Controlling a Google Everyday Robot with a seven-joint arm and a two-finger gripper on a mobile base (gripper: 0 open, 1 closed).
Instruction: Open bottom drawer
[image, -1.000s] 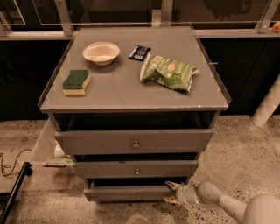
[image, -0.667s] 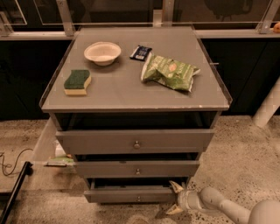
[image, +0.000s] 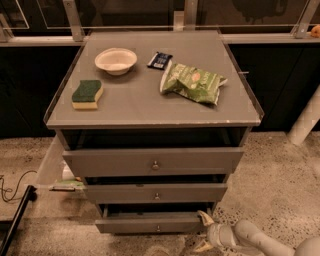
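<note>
The bottom drawer (image: 145, 223) is the lowest and slimmest grey front of the cabinet, with a small round knob (image: 158, 228) at its centre. It stands slightly out, with a dark gap above it. My gripper (image: 202, 231) is low at the drawer's right end, coming in from the lower right. It is open and holds nothing. Its upper finger (image: 204, 216) lies at the right edge of the drawer front, and the lower finger (image: 201, 246) is near the floor.
The middle drawer (image: 156, 192) and the top drawer (image: 155, 161) sit above, each a little out. On the cabinet top (image: 140, 105) lie a white bowl (image: 116, 60), a sponge (image: 87, 94), a green chip bag (image: 193, 83) and a dark packet (image: 159, 60). A black leg (image: 17, 220) and cable lie at the left on the floor.
My gripper has dropped slightly at the drawer's right end and its fingers have drawn slightly closer together. The bottom drawer has slid out slightly further.
</note>
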